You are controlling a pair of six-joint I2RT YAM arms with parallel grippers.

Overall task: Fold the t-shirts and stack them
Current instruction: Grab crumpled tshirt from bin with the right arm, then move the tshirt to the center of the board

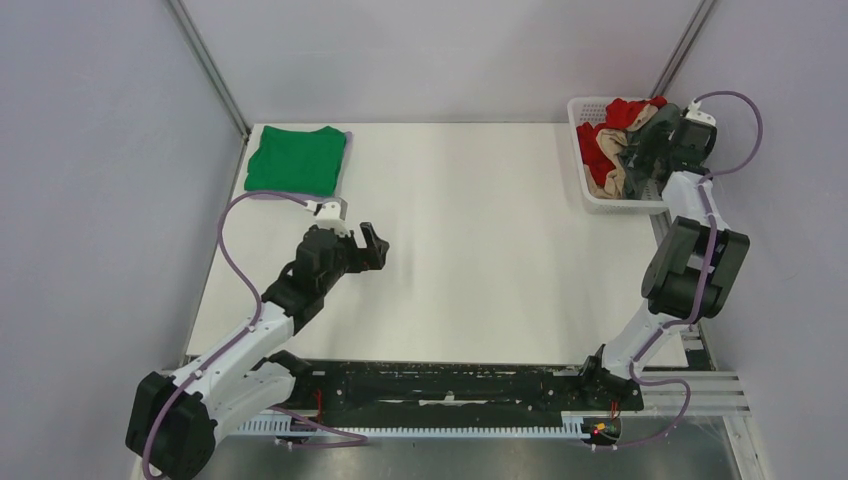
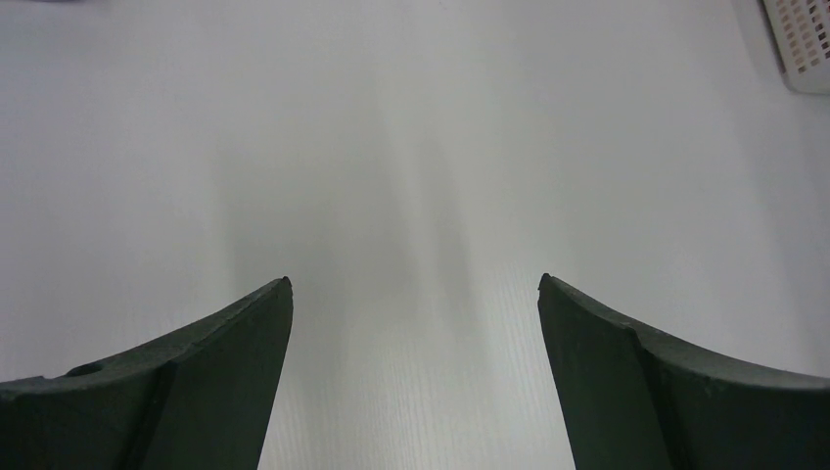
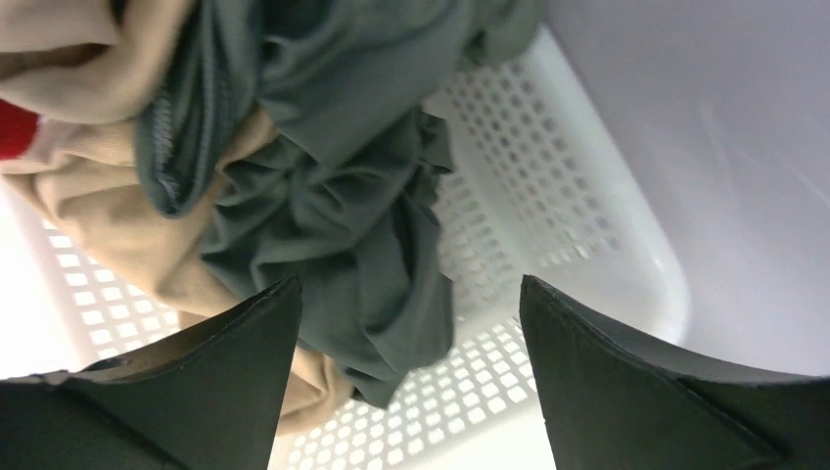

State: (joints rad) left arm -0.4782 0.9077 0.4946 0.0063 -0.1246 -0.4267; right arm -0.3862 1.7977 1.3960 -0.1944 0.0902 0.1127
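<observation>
The bright green t-shirt [image 1: 297, 160] lies folded flat at the table's far left corner. The dark grey t-shirt [image 1: 640, 148] [image 3: 343, 196] sits crumpled in the white basket [image 1: 592, 196] at the far right. My right gripper [image 1: 655, 152] [image 3: 411, 284] reaches down into the basket, open. Its fingers straddle a hanging fold of the grey cloth without pinching it. My left gripper [image 1: 372, 247] [image 2: 414, 281] hovers over bare table left of centre, open, with nothing between its fingers.
Red [image 1: 625, 112] [image 3: 15, 127] and beige [image 1: 610, 172] [image 3: 98, 196] garments share the basket [image 3: 548, 176] with the grey shirt. The basket's corner [image 2: 803, 39] shows at the top right of the left wrist view. Grey walls close in on the table's sides and back.
</observation>
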